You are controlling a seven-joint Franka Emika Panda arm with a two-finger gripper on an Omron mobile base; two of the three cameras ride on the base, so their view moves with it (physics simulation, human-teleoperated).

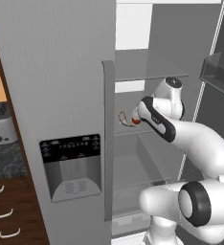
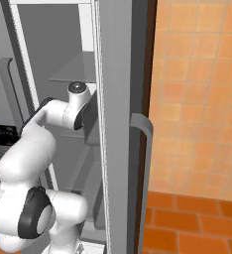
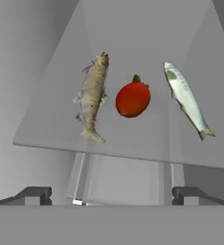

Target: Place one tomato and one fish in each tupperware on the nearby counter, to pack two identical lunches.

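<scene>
Hand view: a tomato (image 3: 132, 98) is seen lying on a glass refrigerator shelf (image 3: 51, 129), flanked by two fish, a brownish fish (image 3: 93, 95) just beside it on one side and a silvery fish (image 3: 186, 98) near it on the other; none of the three is touching another. The end effector (image 3: 112, 194) is held short of the shelf's front edge with its tips spread wide and nothing between them. In the left base view the arm (image 1: 200, 143) is reached into the open refrigerator (image 1: 56, 95), with the tomato and one fish glimpsed past the wrist. The step in hand is judged to be the approach for a first pick, most likely the tomato, which is centred ahead. The next move is judged to call for an advance over the shelf, a descent astride the tomato without either fish being nudged, and closure before withdrawal toward the desk (image 1: 6, 160).
</scene>
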